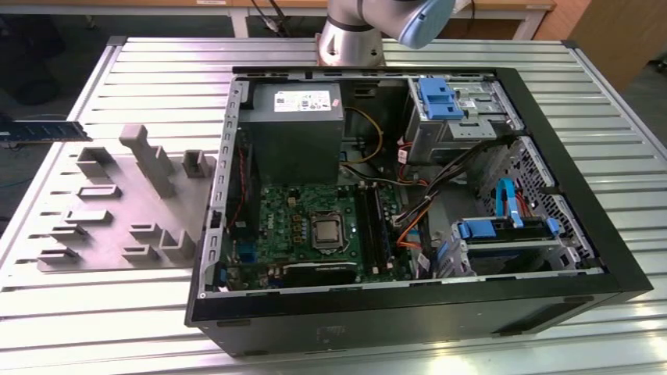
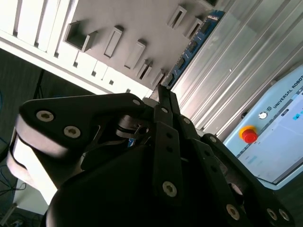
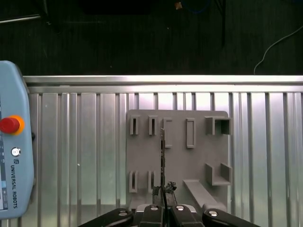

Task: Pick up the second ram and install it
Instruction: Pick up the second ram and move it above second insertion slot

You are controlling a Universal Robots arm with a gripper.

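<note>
First wrist view: gripper [image 3: 163,193] clamped on the second ram [image 3: 162,146], thin, edge-on, over the grey tray [image 3: 199,160]; second wrist view: blue face, dark chips.

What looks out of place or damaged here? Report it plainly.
Nothing looks damaged or spilled. The second ram is off the grey tray, held by one end in the gripper and sticking straight out from it.

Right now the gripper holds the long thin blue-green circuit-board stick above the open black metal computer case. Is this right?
No. The gripper holds the stick near the grey moulded tray, well away from the case, at the exterior view's left.
</note>
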